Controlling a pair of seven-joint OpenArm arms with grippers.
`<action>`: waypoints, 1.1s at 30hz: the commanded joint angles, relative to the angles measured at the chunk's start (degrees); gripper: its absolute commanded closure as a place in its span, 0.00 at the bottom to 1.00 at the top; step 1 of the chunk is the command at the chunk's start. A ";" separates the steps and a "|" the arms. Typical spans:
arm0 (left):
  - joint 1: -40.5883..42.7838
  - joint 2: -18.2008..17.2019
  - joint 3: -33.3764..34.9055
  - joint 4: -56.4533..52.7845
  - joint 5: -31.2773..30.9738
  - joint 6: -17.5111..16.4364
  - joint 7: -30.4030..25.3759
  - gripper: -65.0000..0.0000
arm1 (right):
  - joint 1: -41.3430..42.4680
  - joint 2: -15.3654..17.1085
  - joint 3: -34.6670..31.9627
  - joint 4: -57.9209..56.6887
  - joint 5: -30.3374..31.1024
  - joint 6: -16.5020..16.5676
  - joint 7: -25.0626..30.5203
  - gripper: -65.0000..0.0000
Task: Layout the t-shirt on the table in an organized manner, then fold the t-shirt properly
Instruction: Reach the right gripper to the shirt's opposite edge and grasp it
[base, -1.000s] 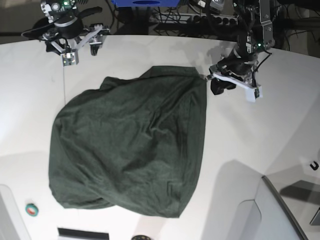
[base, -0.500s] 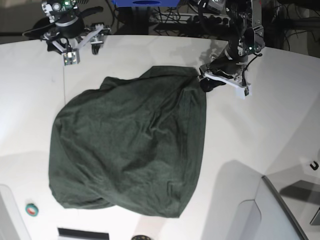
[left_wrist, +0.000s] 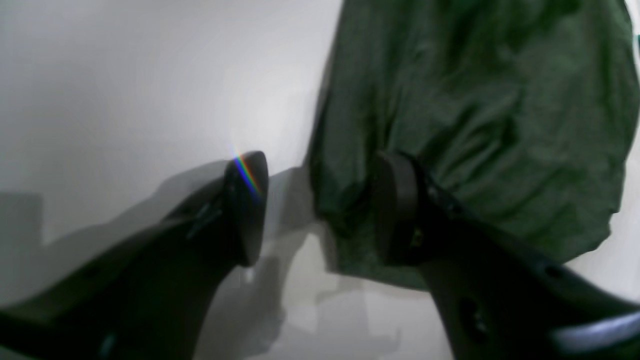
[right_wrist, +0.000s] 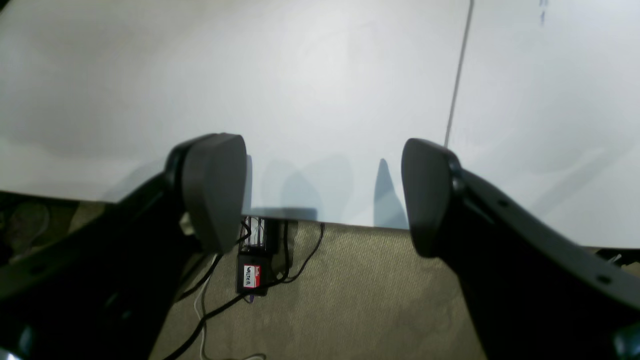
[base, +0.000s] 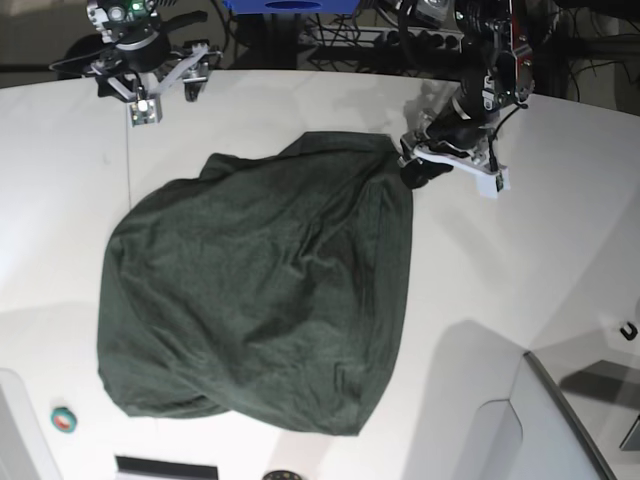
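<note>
Near to middle of the table (base: 560, 250): the t-shirt (base: 260, 290), still a rumpled green heap, unmoved, nothing laid flat yet. Farther back, right side: left gripper (base: 432, 160) now at the shirt's far right corner, jaws apart and straddling the hem, one pad on cloth, one over bare white. No clamp yet; corner pinch likely next. Far left edge: right gripper (base: 160, 85) spread wide, empty, barely moved.
</note>
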 joint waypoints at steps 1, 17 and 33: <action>-0.74 -0.11 0.11 0.18 -0.68 -0.34 -0.78 0.51 | -0.22 0.13 -0.05 0.79 0.16 -0.12 1.07 0.30; -2.59 -0.11 5.83 -1.57 -1.12 -0.34 -0.87 1.00 | 0.13 0.13 -0.05 0.70 0.16 -0.12 1.07 0.30; -2.59 -0.11 5.92 12.23 -1.20 0.10 3.71 1.00 | 0.66 0.39 -2.51 0.62 0.08 1.03 1.07 0.30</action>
